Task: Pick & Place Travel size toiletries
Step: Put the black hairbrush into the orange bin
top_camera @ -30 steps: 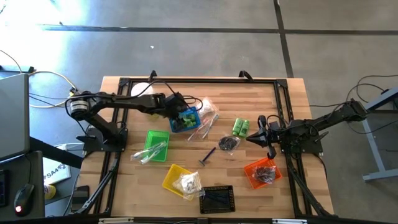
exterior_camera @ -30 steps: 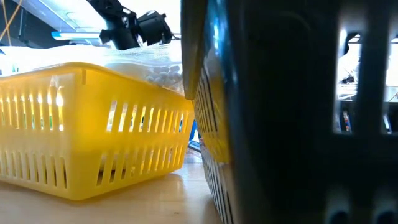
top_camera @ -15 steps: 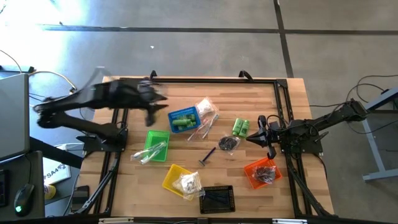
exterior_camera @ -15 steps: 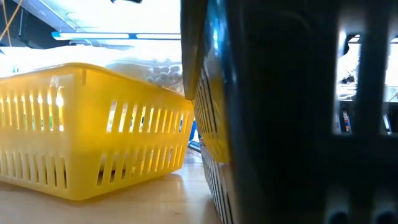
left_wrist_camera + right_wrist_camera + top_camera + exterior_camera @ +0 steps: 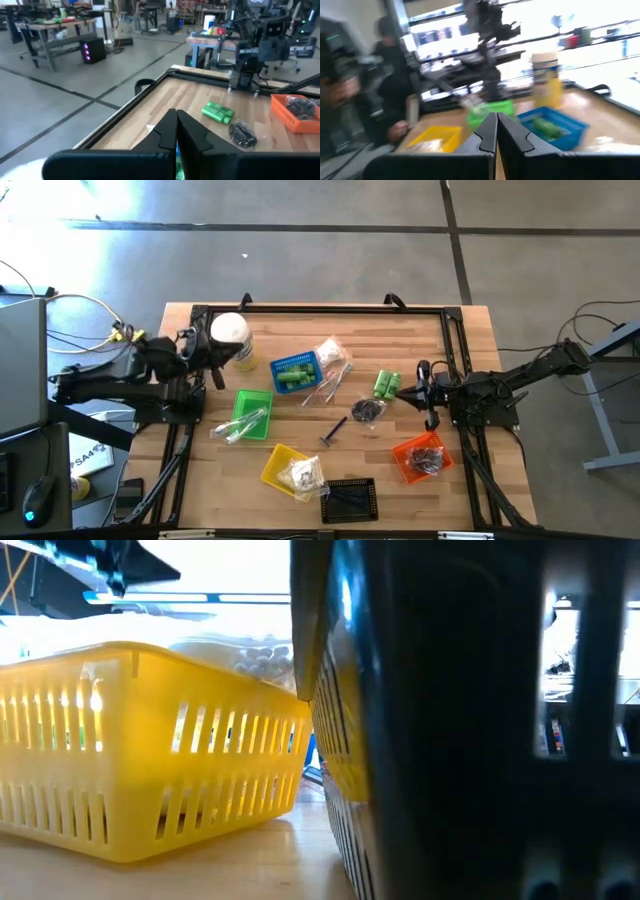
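Two green bottles (image 5: 387,385) (image 5: 217,111) and a dark piece (image 5: 367,411) lie loose on the table right of centre. Clear sachets (image 5: 330,370) and a thin dark stick (image 5: 333,432) lie near the middle. More green bottles lie in the blue basket (image 5: 296,374). My left gripper (image 5: 228,360) (image 5: 176,131) is shut and holds nothing, pulled back at the table's left edge beside the white-lidded jar (image 5: 230,332). Right of the loose bottles, near the right edge, my right gripper (image 5: 400,393) (image 5: 496,131) is shut on nothing and points toward them.
A green basket (image 5: 250,413) holds a sachet, a yellow basket (image 5: 290,470) (image 5: 150,760) holds white packets, an orange basket (image 5: 420,457) holds dark pieces, and a black basket (image 5: 350,500) stands at the near edge. A black frame (image 5: 320,310) runs along the table's edges.
My left gripper has left the blue basket, swinging up and back toward the table's left edge, and now points level beside the jar. The green bottles stay in the blue basket. No other thing on the table has moved.
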`<state>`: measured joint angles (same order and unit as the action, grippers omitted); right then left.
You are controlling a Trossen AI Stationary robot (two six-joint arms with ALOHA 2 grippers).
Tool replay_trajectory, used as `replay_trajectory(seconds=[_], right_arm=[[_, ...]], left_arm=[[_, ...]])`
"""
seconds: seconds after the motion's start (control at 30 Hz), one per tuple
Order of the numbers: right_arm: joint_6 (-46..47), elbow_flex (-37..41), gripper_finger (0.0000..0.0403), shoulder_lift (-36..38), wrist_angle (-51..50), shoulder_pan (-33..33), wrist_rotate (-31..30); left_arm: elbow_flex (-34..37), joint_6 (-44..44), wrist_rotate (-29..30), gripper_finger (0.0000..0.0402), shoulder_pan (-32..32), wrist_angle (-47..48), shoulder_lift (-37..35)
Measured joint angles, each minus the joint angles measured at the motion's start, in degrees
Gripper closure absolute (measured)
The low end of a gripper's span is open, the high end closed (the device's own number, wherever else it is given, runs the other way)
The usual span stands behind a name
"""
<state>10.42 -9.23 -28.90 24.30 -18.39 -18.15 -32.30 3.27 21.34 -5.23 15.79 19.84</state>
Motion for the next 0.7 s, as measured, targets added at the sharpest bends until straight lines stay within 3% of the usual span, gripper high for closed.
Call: replay_trajectory(seconds=[0.17, 0.47, 0.6, 0.7], right_arm=[[-1.74, -4.11, 0.0400, -3.89, -2.17, 3.10, -7.44], [-1.81, -26.05, 0.0400, -21.45, -34.67, 9.52, -6.01], [-2.06, -33.61, 0.0399, -29.93, -44.59, 9.81, -6.68], [-1.50, -37.52, 0.0386, -35.12, -49.66, 9.79, -2.76]], left_arm=[[7.63, 3.67, 1.89, 0.0401, 0.00, -2.78, -2.56], [10.45, 4.23, 2.53, 0.0401, 0.00, -1.36, -1.42], [10.45, 4.11, 2.54, 0.0401, 0.00, 0.29, -1.47], [10.45, 3.55, 2.49, 0.0401, 0.00, 1.53, -1.42]])
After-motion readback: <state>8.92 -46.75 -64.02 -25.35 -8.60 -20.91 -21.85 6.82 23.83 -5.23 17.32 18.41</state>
